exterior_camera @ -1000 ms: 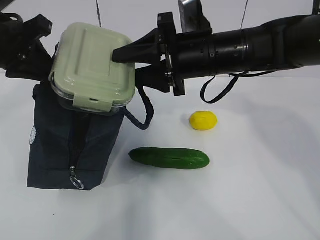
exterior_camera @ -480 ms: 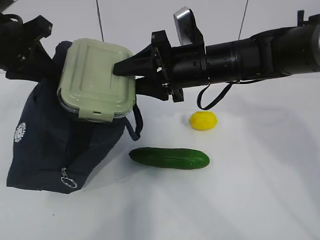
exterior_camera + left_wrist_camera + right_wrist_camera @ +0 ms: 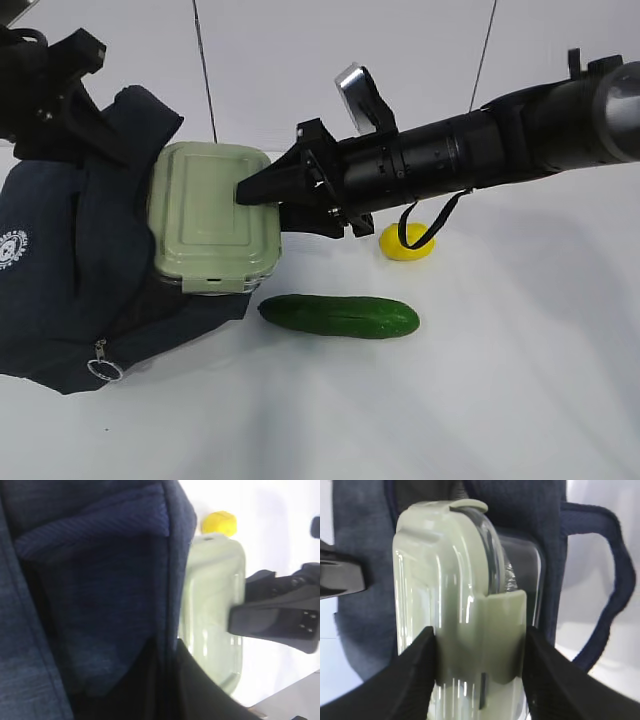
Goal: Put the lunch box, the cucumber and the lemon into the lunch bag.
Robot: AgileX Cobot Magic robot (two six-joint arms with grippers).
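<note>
The lunch box (image 3: 213,217), with its sage-green lid facing me, stands on edge at the mouth of the navy lunch bag (image 3: 60,280). The bag is tipped over to the left. My right gripper (image 3: 250,190) is shut on the lunch box; in the right wrist view its fingers (image 3: 415,680) clamp the lunch box (image 3: 465,605) from both sides. My left gripper (image 3: 95,135) holds the bag's upper edge; in the left wrist view the bag fabric (image 3: 90,580) runs into its jaws. The cucumber (image 3: 340,316) and the lemon (image 3: 405,243) lie on the white table.
The bag's zipper ring (image 3: 100,371) lies at the front left. A bag handle (image 3: 607,585) loops beside the lunch box. A black cable loop (image 3: 425,225) hangs from the right arm over the lemon. The lemon (image 3: 218,522) also shows in the left wrist view.
The bag has tipped over to the left. My right gripper has lowered the lunch box down to the bag's mouth. Cucumber and lemon have not moved.
</note>
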